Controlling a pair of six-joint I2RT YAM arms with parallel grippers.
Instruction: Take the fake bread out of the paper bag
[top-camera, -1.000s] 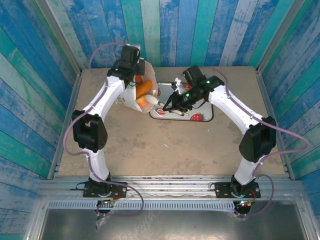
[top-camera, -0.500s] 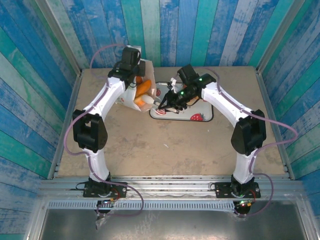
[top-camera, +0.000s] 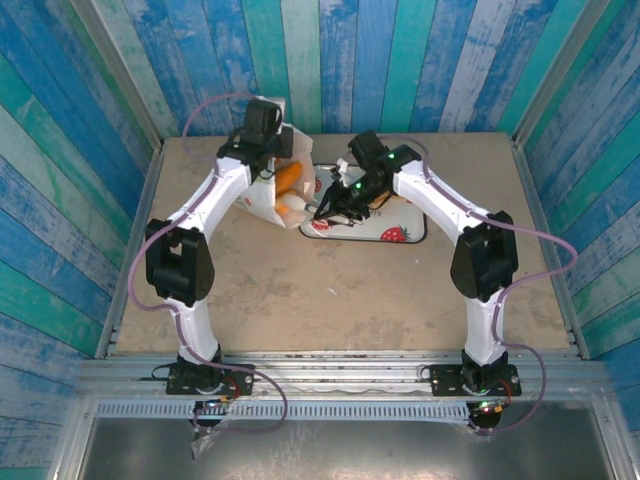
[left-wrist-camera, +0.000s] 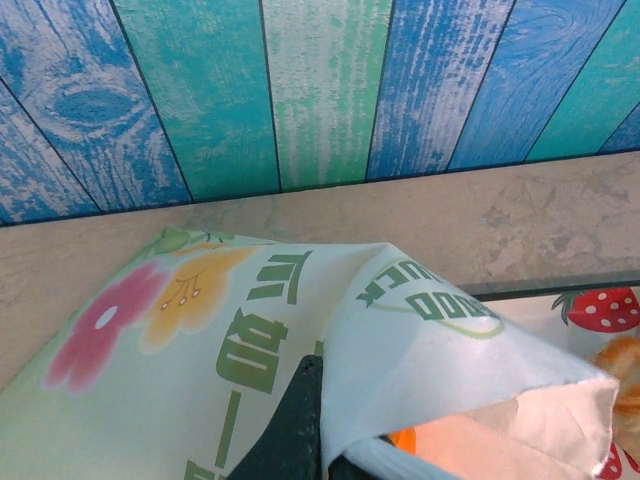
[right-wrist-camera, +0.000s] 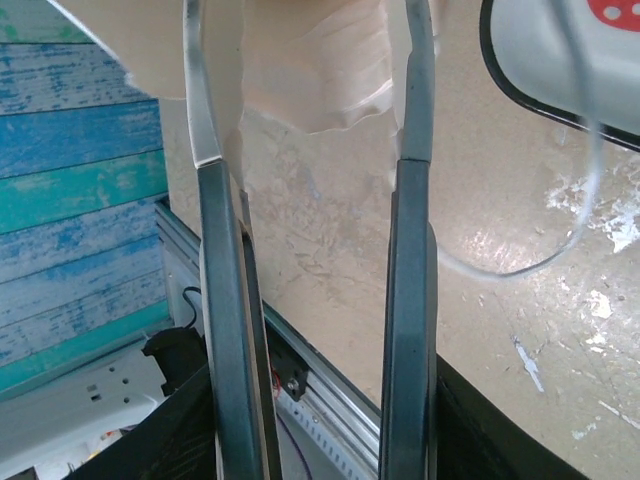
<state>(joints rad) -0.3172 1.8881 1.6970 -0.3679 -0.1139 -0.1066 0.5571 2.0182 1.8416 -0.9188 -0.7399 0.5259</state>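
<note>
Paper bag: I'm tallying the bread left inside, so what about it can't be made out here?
Top external: the paper bag wall and left gripper hide the inside past the orange fake breads in view; count unknowable.
Left wrist: the bag's folded rim covers the opening, bar an orange sliver.
Right wrist: the top edge cuts off the bag past its rim, ahead of the right gripper.

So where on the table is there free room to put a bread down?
The wide near half of the table is bare from side to side. So is the far right corner, past the tray. It is crowded where the paper bag meets the tray: the right gripper is there.
</note>
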